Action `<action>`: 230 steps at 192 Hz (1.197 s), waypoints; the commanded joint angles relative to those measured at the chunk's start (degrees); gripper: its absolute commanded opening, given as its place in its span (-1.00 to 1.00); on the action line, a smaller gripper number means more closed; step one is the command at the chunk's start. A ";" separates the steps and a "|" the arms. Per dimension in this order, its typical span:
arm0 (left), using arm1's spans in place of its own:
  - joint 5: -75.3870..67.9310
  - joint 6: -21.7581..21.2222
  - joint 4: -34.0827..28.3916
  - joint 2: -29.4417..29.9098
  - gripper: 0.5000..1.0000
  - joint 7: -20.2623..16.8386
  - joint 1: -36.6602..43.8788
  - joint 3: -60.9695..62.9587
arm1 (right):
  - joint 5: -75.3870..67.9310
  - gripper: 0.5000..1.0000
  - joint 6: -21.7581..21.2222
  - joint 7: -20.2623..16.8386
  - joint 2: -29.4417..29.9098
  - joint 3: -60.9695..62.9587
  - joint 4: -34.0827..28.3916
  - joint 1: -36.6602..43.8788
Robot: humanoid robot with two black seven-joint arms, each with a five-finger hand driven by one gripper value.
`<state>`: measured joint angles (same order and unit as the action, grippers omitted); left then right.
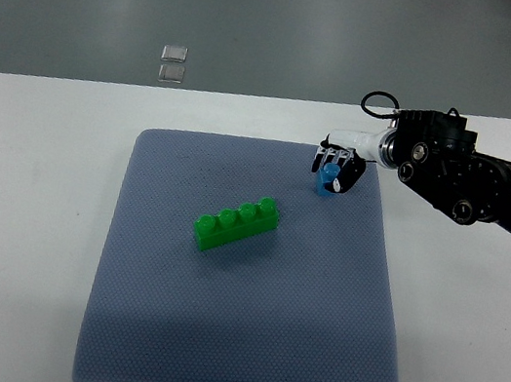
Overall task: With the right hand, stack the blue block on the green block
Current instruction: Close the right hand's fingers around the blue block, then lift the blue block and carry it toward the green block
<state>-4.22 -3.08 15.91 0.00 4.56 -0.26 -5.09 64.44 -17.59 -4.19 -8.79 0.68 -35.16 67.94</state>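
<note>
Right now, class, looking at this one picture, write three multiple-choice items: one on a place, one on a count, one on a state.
1. Where does the green block lie?
A. on the blue-grey mat
B. on the bare white table
C. on the floor

2. How many studs show on top of the green block?
A. two
B. four
C. six

3. What is the right robot hand doing?
A. resting open and empty
B. closed around the blue block
C. pressing on the green block

Answers: 1 A, the mat lies under it; 2 B, four studs stand in a row; 3 B, the fingers wrap the blue block at the mat's far edge.
</note>
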 commanded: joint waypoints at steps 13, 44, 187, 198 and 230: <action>0.00 0.01 0.00 0.00 1.00 0.01 0.00 0.00 | 0.51 -0.53 0.10 0.32 -0.09 0.03 0.00 -0.26; 0.00 0.01 0.00 0.00 1.00 0.01 0.00 0.00 | 0.69 -0.54 0.01 0.76 -0.09 0.03 -0.44 0.26; 0.00 0.01 0.00 0.00 1.00 -0.08 0.09 0.00 | -1.07 -0.56 -3.94 2.25 -8.26 0.12 -17.84 13.36; 0.00 0.01 0.00 0.00 1.00 -0.08 0.09 0.00 | -1.95 -0.55 -4.56 2.34 -9.23 0.12 -19.77 14.24; 0.00 0.10 0.44 0.00 1.00 -0.08 0.00 0.08 | -7.49 -0.56 -5.70 3.31 -12.31 0.03 -29.97 17.14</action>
<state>-4.22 -3.09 15.93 0.00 4.48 -0.19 -5.10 60.07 -22.98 -1.62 -19.68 0.77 -59.58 83.60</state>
